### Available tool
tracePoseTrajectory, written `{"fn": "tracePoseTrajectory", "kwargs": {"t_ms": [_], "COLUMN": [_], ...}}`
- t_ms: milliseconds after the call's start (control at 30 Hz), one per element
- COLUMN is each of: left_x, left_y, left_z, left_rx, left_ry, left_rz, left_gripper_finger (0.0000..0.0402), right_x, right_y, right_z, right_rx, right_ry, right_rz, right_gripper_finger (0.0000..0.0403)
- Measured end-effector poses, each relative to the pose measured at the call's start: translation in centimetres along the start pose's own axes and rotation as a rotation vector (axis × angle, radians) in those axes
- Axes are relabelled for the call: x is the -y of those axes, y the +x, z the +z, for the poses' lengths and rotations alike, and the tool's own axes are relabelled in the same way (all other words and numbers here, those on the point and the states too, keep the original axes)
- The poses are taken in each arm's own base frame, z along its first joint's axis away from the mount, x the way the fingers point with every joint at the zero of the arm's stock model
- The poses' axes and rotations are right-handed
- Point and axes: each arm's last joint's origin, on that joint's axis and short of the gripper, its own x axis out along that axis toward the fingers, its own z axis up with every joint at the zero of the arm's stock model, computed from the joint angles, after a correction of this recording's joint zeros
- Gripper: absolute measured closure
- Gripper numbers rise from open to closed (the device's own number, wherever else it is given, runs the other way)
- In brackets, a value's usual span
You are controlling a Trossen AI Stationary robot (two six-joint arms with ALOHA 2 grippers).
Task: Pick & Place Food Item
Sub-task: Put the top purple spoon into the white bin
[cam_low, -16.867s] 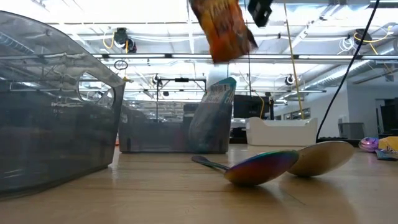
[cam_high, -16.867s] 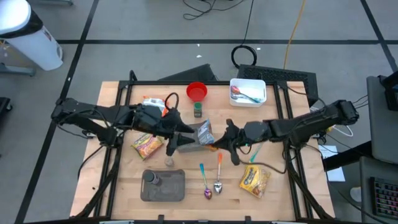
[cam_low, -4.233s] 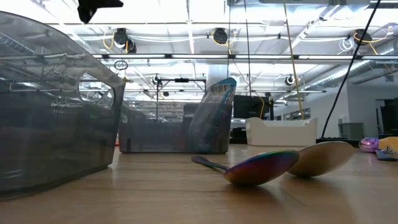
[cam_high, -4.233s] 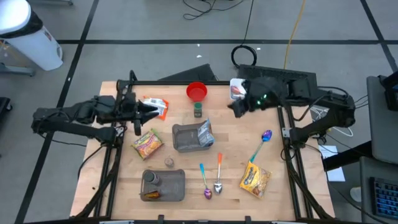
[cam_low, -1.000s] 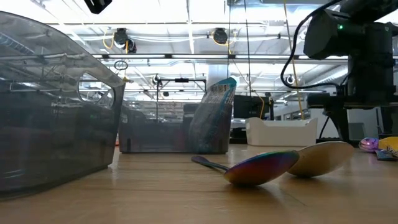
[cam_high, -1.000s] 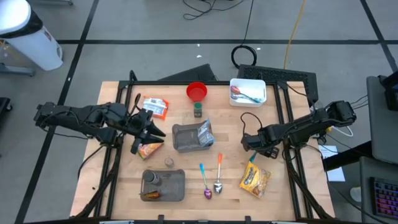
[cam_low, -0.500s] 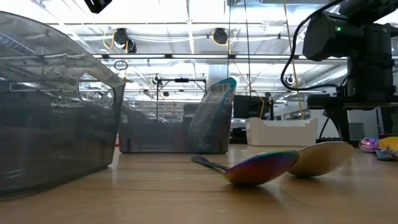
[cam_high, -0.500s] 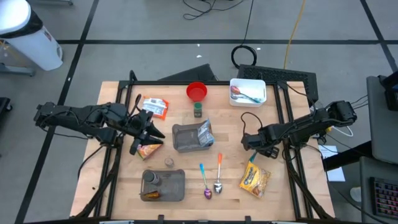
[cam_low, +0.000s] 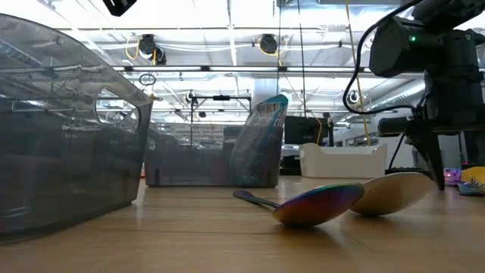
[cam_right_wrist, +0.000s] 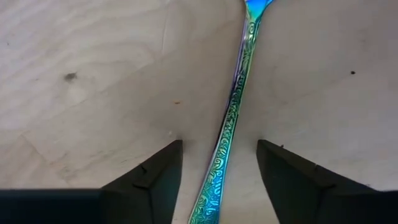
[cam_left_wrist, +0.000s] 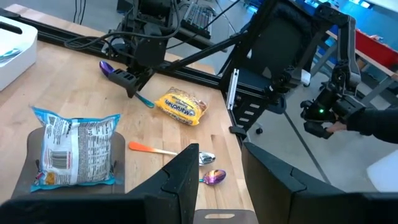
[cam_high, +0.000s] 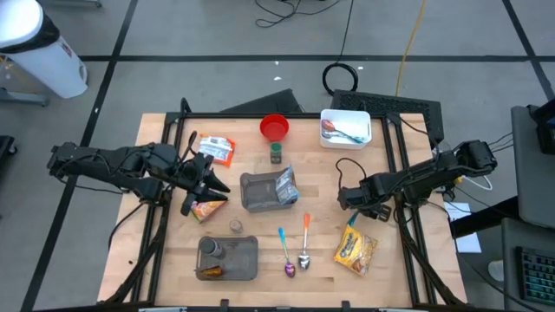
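Three food packets show: a yellow one (cam_high: pixel 355 250) at the near right, another yellow one (cam_high: pixel 205 208) on the left, and an orange-white one (cam_high: pixel 214 149) farther back. A silver-blue bag (cam_high: pixel 284 185) stands in the grey bin (cam_high: pixel 258 192). My right gripper (cam_high: pixel 355 206) points down, open, with its fingers on either side of a teal spoon's handle (cam_right_wrist: pixel 233 112), clear of it. The spoon lies flat on the table. My left gripper (cam_high: pixel 218 185) hangs open and empty above the left yellow packet.
At the back stand a red bowl (cam_high: pixel 275 127), a small green jar (cam_high: pixel 276 153) and a white tray (cam_high: pixel 346 127) with utensils. A grey tray (cam_high: pixel 229 257) sits at the near edge, with two spoons (cam_high: pixel 297 250) to its right. Bare wood lies between bin and right gripper.
In the low view my right gripper's fingers have come a long way lower toward the table at the teal spoon. The spoon and the packets lie as before.
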Motion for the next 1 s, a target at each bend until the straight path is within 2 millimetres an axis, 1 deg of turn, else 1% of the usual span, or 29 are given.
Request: {"fn": "tracePoseTrajectory", "kwargs": {"t_ms": [433,767,1000], "left_x": [0.00,-0.02,-0.02], "left_y": [0.00,0.00,0.00], "left_z": [-0.01,-0.05,-0.05], "left_rx": [-0.001,-0.005,-0.005], "left_ry": [-0.003,-0.004,0.000], "left_rz": [0.000,0.002,0.002], "left_gripper_finger": [0.0273,0.0273,0.0273], "right_x": [-0.09,-0.12,-0.20], "right_y": [0.08,0.09,0.11], "right_z": [-0.07,-0.09,-0.14], "right_rx": [-0.003,-0.005,-0.009], "right_ry": [-0.020,-0.054,-0.080], "right_rz": [0.004,0.008,0.017], "right_gripper_finger": [0.0297,0.0390,0.0388]}}
